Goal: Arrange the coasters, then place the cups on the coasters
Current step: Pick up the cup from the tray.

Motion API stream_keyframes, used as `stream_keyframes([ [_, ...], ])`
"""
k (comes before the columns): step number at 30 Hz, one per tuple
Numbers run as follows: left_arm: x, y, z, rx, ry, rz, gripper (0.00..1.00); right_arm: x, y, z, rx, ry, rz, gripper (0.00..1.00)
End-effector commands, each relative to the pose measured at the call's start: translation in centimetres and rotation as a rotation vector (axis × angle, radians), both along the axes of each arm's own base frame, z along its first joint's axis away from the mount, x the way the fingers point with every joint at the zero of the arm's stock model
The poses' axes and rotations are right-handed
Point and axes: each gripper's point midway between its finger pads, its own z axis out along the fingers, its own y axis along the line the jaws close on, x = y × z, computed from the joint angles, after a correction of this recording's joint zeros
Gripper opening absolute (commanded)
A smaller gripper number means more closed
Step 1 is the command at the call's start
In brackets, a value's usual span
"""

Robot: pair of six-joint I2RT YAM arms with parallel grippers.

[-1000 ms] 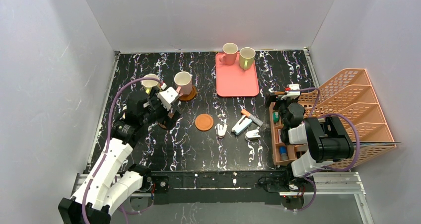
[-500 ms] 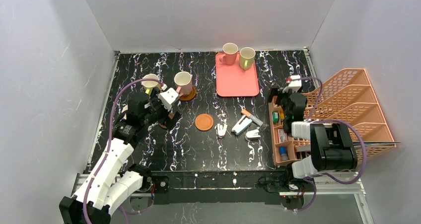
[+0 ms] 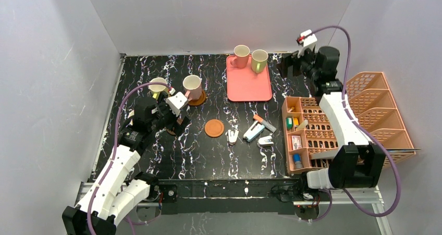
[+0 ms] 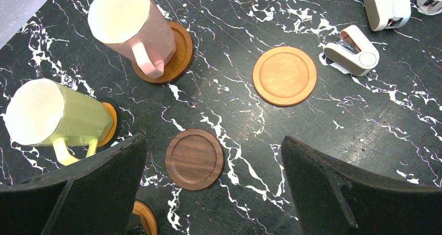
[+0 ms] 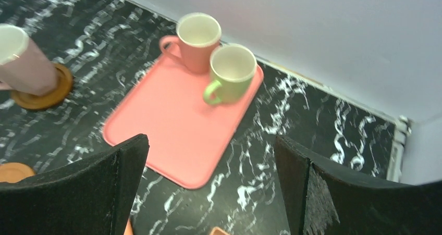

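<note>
My left gripper (image 4: 212, 154) (image 3: 177, 121) hangs open over a dark brown coaster (image 4: 194, 159) lying flat between its fingers, not touching it. Beyond it a pink cup (image 4: 133, 29) (image 3: 192, 86) stands on a brown coaster (image 4: 177, 58), and a yellow-green cup (image 4: 52, 115) (image 3: 157, 87) on an orange coaster (image 4: 110, 123). A bare orange coaster (image 4: 284, 75) (image 3: 214, 127) lies to the right; another coaster (image 4: 146, 219) peeks out by the left finger. My right gripper (image 5: 211, 151) (image 3: 290, 66) is open and empty, high near the tray's right side. A pink cup (image 5: 195, 39) (image 3: 241, 56) and a green cup (image 5: 232, 71) (image 3: 259, 61) stand on the pink tray (image 5: 177, 120).
White staplers and a marker (image 3: 254, 132) lie mid-table, one small white stapler (image 4: 358, 51) close to the bare orange coaster. An orange desk organizer (image 3: 305, 136) and a peach file rack (image 3: 378, 107) fill the right side. Walls enclose the table on three sides.
My right arm has swung up from over the organizer to the back of the table, beside the tray. The left arm has hardly moved.
</note>
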Motion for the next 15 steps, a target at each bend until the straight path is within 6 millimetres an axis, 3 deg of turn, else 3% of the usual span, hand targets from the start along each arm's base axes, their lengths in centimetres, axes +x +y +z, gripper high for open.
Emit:
stream_keyframes([
  [1,0.1,0.2,-0.4,0.005,0.000,0.014,0.98,-0.1,3.8,0.2,0.068,0.166,0.130,0.98],
  [3,0.0,0.2,-0.5,0.007,0.003,0.010,0.98,1.1,5.4,-0.3,0.037,0.183,0.091,0.98],
  [8,0.3,0.5,-0.2,0.004,-0.012,0.035,0.98,3.4,9.1,-4.6,-0.046,0.243,0.019,0.98],
  [11,0.7,0.6,0.0,0.000,-0.027,0.051,0.98,5.2,9.1,-6.1,-0.075,0.259,-0.052,0.98],
  [15,1.3,1.4,0.3,0.005,-0.042,0.110,0.98,8.3,8.1,-6.5,-0.087,0.209,-0.164,0.98],
])
